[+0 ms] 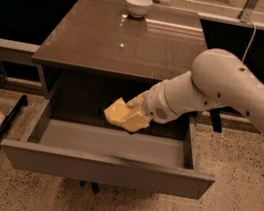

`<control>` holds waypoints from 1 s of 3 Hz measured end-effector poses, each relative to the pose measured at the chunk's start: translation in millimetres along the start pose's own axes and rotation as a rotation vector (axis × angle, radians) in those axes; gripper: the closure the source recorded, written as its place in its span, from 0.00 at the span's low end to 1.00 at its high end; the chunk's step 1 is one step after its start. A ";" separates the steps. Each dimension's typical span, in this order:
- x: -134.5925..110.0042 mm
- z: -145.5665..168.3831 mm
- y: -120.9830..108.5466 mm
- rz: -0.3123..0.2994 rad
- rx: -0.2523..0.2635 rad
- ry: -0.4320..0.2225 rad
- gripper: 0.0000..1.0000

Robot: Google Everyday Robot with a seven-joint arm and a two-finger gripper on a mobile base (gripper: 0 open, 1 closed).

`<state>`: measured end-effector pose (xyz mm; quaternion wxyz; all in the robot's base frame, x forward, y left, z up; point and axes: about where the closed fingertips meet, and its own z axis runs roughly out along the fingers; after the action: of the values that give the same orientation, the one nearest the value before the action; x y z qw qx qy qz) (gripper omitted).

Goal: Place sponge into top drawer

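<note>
Half done. Found pale yellow wavy-edged soft sponge [115, 111] clenched in yellowish two-finger gripper [132, 120], hanging above light grey floor of wide grey-brown top drawer [105, 170]. Judged best to lower closer, then release mid-floor.

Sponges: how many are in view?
1. The sponge is in the gripper, over the open top drawer. The arm may hide another.
</note>
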<state>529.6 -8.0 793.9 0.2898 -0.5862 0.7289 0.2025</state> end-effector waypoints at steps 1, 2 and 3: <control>17.8 39.4 3.7 0.031 -0.038 0.024 1.00; 33.5 72.2 5.9 0.066 -0.061 0.036 0.81; 42.5 106.1 -4.9 0.101 -0.061 0.034 0.50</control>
<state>547.9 27.0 686.5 0.2489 -0.5604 0.7560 0.2291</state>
